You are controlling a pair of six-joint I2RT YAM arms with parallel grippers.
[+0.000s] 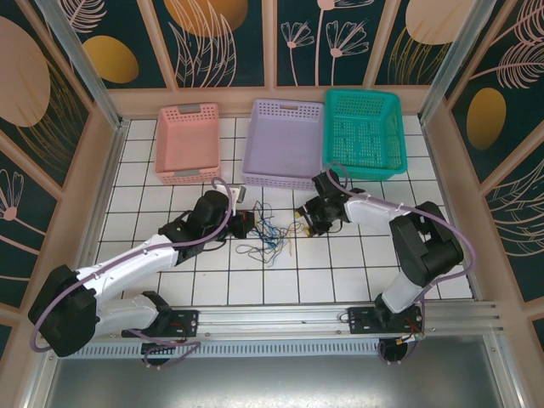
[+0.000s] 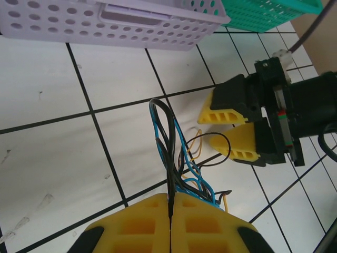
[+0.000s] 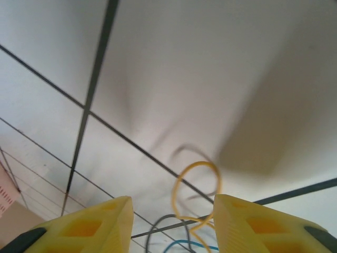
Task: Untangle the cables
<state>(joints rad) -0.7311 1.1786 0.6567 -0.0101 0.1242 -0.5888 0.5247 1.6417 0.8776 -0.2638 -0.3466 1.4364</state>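
The cables point(image 1: 269, 239) are thin blue, black and yellow wires tangled on the white tiles between my two grippers. My left gripper point(image 1: 244, 226) touches the bundle's left side. In the left wrist view it point(image 2: 171, 197) is shut on a black strand, and blue and black loops point(image 2: 169, 138) fan out ahead of it. My right gripper point(image 1: 304, 220) sits at the bundle's right side and stands open point(image 2: 211, 128). In the right wrist view a yellow loop point(image 3: 198, 188) rises between its spread fingers point(image 3: 171, 213), with a black wire point(image 3: 156, 227) and a blue wire point(image 3: 185, 244) below.
Three baskets line the back of the table: pink point(image 1: 187, 143), lilac point(image 1: 285, 143) and teal point(image 1: 365, 132). The lilac basket point(image 2: 121, 21) stands just beyond the bundle. Wooden walls enclose both sides, and a metal rail point(image 1: 280, 319) runs along the near edge.
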